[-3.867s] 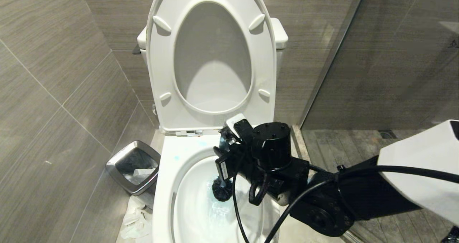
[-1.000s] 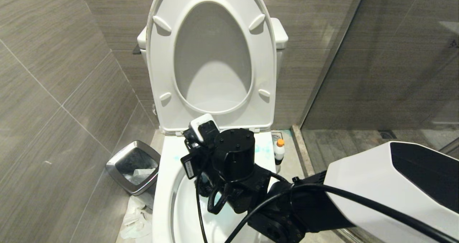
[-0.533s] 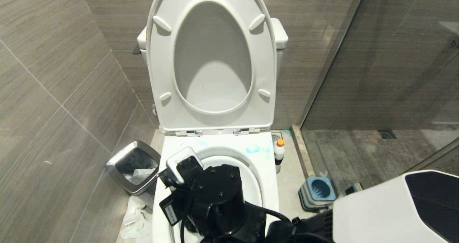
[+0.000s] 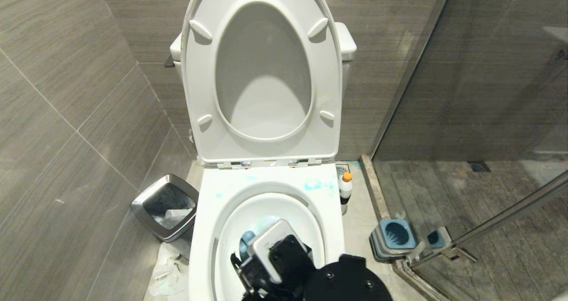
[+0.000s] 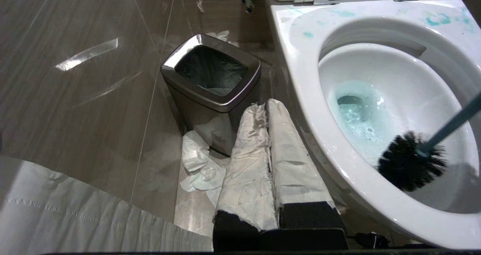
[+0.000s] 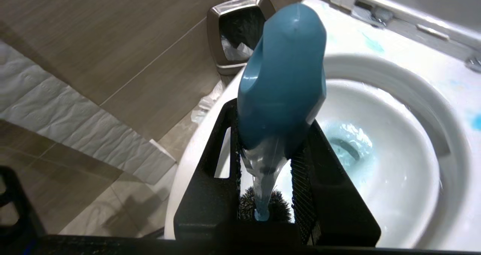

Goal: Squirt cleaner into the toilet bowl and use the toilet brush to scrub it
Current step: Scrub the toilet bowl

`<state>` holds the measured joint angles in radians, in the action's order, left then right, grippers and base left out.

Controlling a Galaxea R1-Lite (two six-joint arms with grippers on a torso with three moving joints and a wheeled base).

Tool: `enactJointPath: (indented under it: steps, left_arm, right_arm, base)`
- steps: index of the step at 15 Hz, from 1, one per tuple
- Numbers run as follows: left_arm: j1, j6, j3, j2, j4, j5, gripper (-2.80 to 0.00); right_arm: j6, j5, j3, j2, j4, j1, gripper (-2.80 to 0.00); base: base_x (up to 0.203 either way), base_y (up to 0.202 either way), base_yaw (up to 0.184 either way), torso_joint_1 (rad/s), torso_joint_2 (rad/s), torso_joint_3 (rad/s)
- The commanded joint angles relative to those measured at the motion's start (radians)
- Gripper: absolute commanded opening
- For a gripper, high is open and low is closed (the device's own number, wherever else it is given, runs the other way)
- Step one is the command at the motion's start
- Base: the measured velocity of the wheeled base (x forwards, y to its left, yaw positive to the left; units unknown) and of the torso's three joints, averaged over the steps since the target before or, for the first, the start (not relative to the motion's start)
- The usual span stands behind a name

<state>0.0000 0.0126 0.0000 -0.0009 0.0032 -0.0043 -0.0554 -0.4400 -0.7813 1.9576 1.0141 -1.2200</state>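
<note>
You're in a grey-tiled stall; the toilet bowl (image 4: 206, 230) holds blue-tinted water. Your right pincer (image 6: 268, 161) grips the toilet brush (image 6: 282, 82), its bristles mostly hidden; the left pincer (image 5: 267, 153) is closed.

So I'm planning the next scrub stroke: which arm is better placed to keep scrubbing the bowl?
Right. The right gripper is shut on the toilet brush, whose bristle head sits inside the toilet bowl. The left gripper is shut, empty, and parked outside the bowl near the steel bin.
</note>
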Motion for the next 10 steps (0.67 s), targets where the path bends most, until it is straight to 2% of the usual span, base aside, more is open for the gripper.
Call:
enactJointPath:
  steps: [1,4,10]
  left_arm:
    - [0.0,0.0,0.002,0.001,0.0,0.0,-2.8]
    - [0.0,0.0,0.002,0.001,0.0,0.0,-2.8]
    - [0.0,0.001,0.002,0.001,0.0,0.0,-2.8]
  right_arm:
    - [-0.017,-0.011,0.125,-0.125,0.016,-0.001,-2.8]
    - [-0.067,-0.061,0.211,-0.201,0.02,0.028,-2.8]
    - [-0.07,-0.068,0.253,-0.261,0.021,0.256,-2.8]
  base:
    - [0.0,0.0,0.0,0.0,0.0,0.0]
    - [0.0,0.0,0.0,0.0,0.0,0.0]
    - [0.0,0.0,0.0,0.0,0.0,0.0]
